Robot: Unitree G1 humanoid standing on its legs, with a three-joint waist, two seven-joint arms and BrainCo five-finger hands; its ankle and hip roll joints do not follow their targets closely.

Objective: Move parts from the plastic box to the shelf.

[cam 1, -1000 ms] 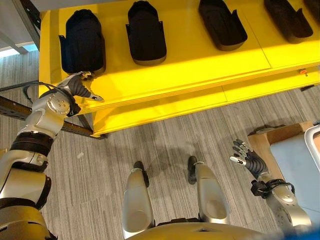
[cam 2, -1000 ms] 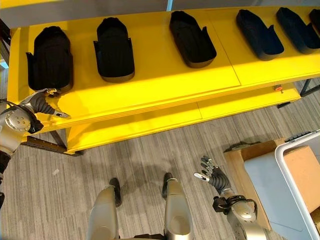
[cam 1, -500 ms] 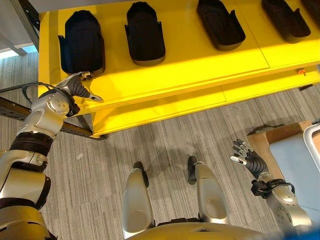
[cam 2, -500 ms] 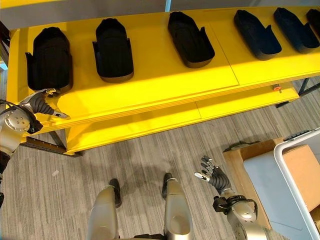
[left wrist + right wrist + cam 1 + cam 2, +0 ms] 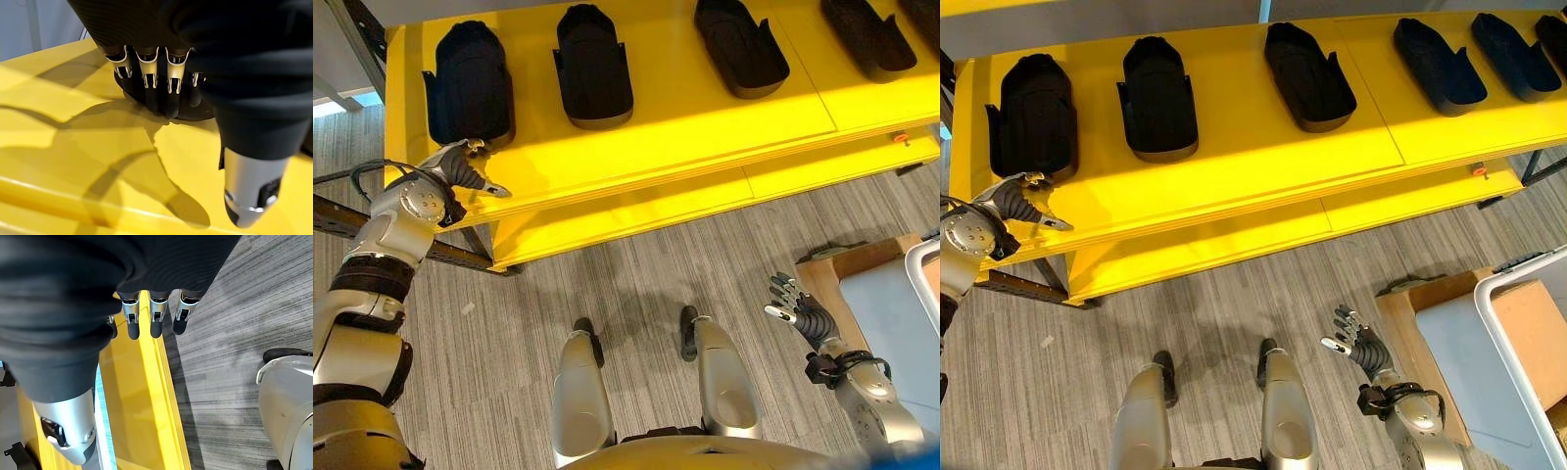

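Observation:
Several black shoe-shaped parts lie in a row on the yellow shelf (image 5: 685, 117); the leftmost part (image 5: 470, 83) is at its left end. My left hand (image 5: 462, 169) is open over the shelf's front left corner, just in front of that part (image 5: 201, 113). Its fingers (image 5: 146, 78) point at the part and hold nothing. My right hand (image 5: 1363, 347) hangs low over the floor, open and empty, its straight fingers (image 5: 155, 318) stretched towards the shelf. The white-rimmed plastic box (image 5: 1500, 338) stands at the far right.
More parts (image 5: 1310, 76) (image 5: 1438, 67) lie along the shelf to the right. A lower yellow shelf level (image 5: 1234, 245) juts out beneath. A wooden board (image 5: 1400, 305) with a grey panel (image 5: 1449, 362) sits beside the box. Grey striped floor (image 5: 1234, 313) lies between shelf and box.
The whole picture has drifted slightly, so the camera moved. Both hands hold the same places and stay open.

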